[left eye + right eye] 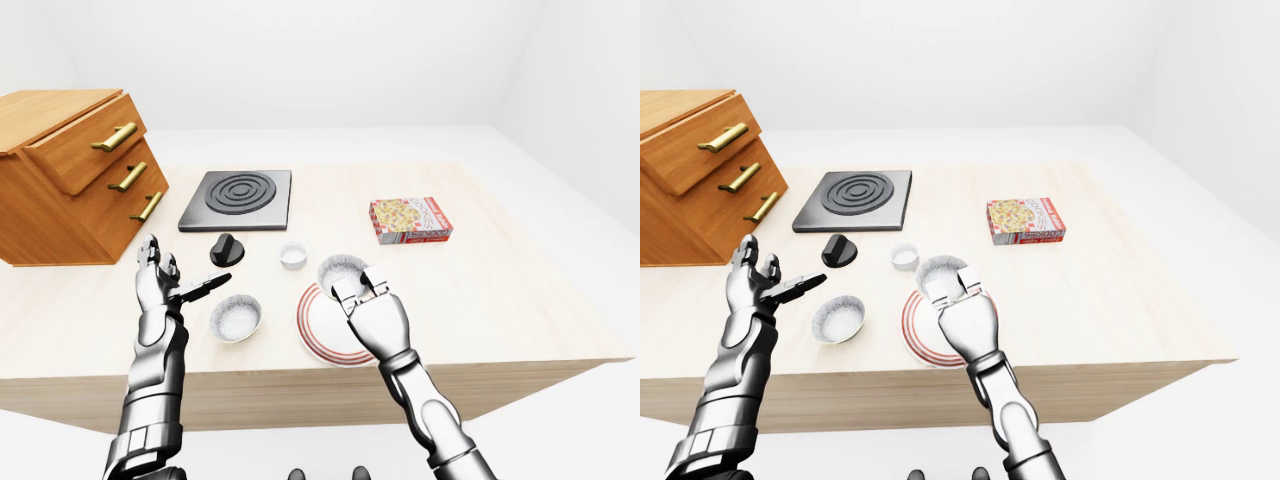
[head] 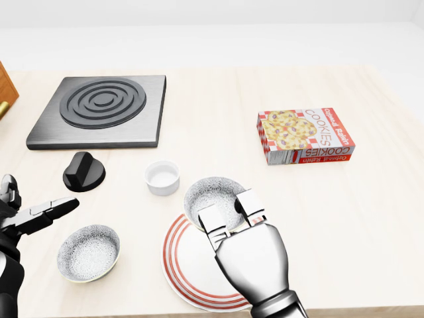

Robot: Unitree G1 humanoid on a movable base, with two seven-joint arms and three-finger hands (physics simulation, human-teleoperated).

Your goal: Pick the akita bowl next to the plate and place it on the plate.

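Table [image 2: 371,218], akita bowl [image 2: 211,194] across plate [image 2: 182,265] rim

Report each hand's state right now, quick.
Left hand: open, holding nothing.
Right hand: fingers closed on the akita bowl rim, at the plate edge.

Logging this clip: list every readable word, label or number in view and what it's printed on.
"COOKIES": top face of the red-and-white cardboard cookie box, printed sideways.
"Oatmeal Raisin": red letters beside it, same face.
The box's lower side face repeats some wording, too small to read surely.
The speckled white akita bowl and red-ringed white plate carry no text.
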